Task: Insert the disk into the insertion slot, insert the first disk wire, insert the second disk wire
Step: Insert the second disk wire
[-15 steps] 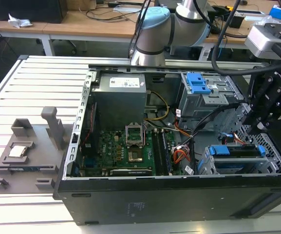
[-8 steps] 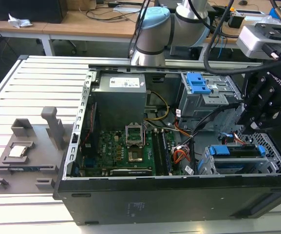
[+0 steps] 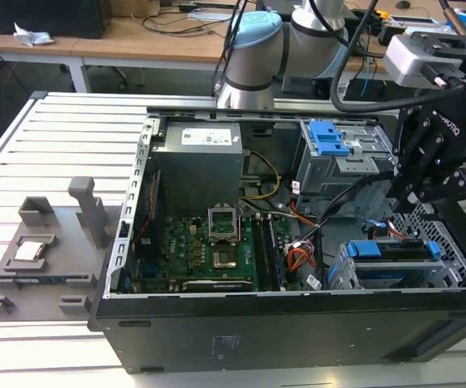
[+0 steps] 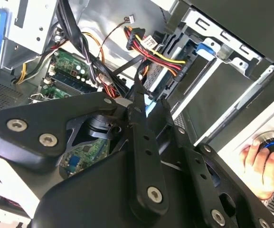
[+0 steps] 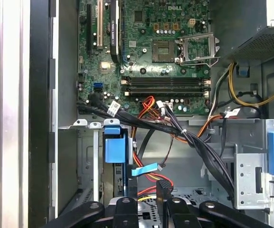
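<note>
The disk [image 3: 398,252], with blue carrier ends, lies inside the insertion slot [image 3: 378,276], a grey perforated bay at the case's front on the exterior view's right. My gripper [image 3: 402,202] hangs just above and behind it. In both wrist views the fingers stand apart, with a light blue flat wire [image 5: 144,169] between them in the first; the gripper [image 5: 146,183] is open. A bundle of red, yellow and black wires [image 4: 151,52] ends at a black plug by the disk's rear. The blue carrier tab [image 5: 115,145] shows beside the slot wall [image 5: 87,156].
The open case holds the motherboard [image 3: 216,242], the power supply [image 3: 196,158] and a taller grey cage with a blue clip [image 3: 329,137]. Black cable bundles [image 5: 193,142] cross near the gripper. A person's hand [image 4: 260,166] rests on a knob outside the case. A grey fixture [image 3: 47,250] sits on the exterior view's left.
</note>
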